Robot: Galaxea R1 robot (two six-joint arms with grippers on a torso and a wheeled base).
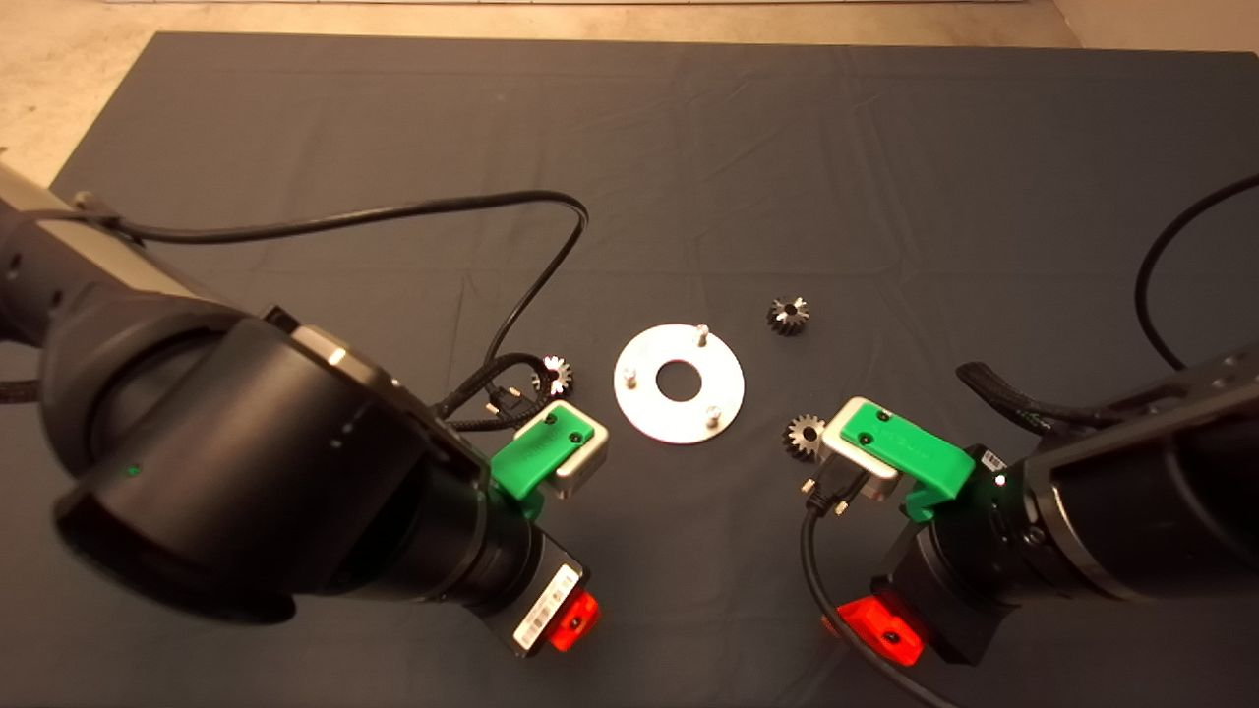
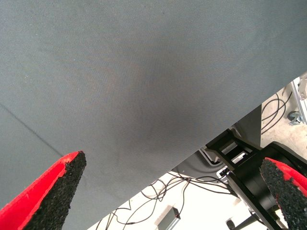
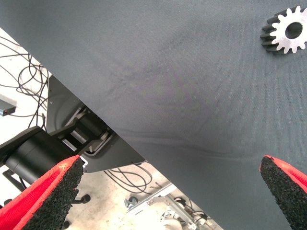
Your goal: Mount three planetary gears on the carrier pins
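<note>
Gear (image 3: 285, 32) seemingly beyond right gripper (image 3: 168, 191)

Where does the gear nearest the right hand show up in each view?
Head view: the gear lies on the dark mat between the disc and the right hand's green camera mount.
Right wrist view: same gear, near a corner.
Left wrist view: not in it.
Shared landmark: the mat.

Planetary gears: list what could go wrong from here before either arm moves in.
1. All three carrier pins stand bare, so each gear must line its small centre hole up on a thin stud; a tilted gear may jam.
2. The left gear is partly hidden by the left wrist camera's cable in the head view; the left gripper might knock it.
3. The gear beside the right gripper sits off to one side of the open jaws.
</note>
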